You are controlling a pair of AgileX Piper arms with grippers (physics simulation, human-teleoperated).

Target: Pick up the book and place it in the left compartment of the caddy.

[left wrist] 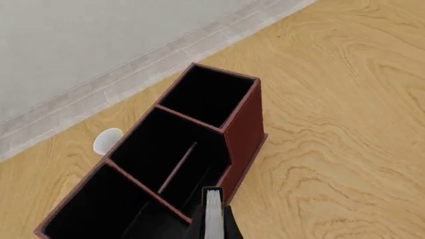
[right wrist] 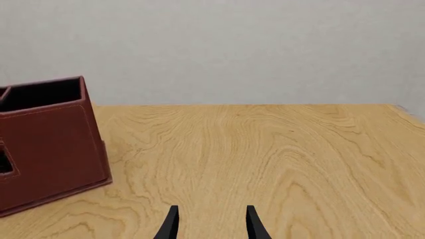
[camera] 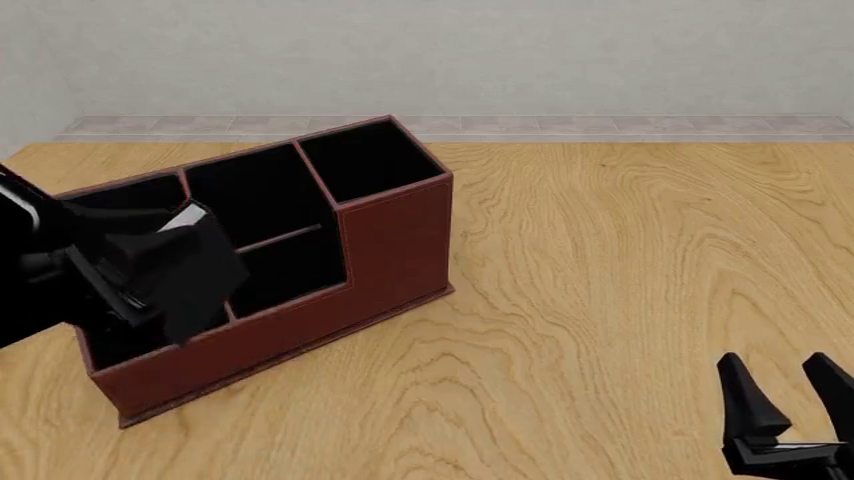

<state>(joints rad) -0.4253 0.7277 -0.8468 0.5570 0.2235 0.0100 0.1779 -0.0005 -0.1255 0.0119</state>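
- Wooden table: light grain top; pale wall w/ grey baseboard along far edge.
- Caddy: reddish-brown, black inside, on left half of table. Long axis skewed, near-left to far-right. Stepped front wall, tall at the right end, low along the rest.
- Small square end section sits far-right; middle section w/ thin shelf divider next to it; left compartment at the near-left end, largest.
- Left arm: black bulk comes in from left edge, in front view covers most of left compartment.
- Book: black cover, white page edges, held on edge above the caddy's left end, over the wall area between left compartment and middle section. Tilted in front view, one corner up toward far side. In left wrist view white page edge faces the cam, long axis running away along the fingers.
- Left gripper: jaws closed onto book's covers, one per side; book sticks out past the tips toward the caddy.
- Right gripper: near-right, low over bare table, well apart from caddy. Jaws parted w/ a clear gap, holding nothing.
- Small white round obj: on table just beyond caddy's far side, seen in left wrist view only; can't tell what it is.
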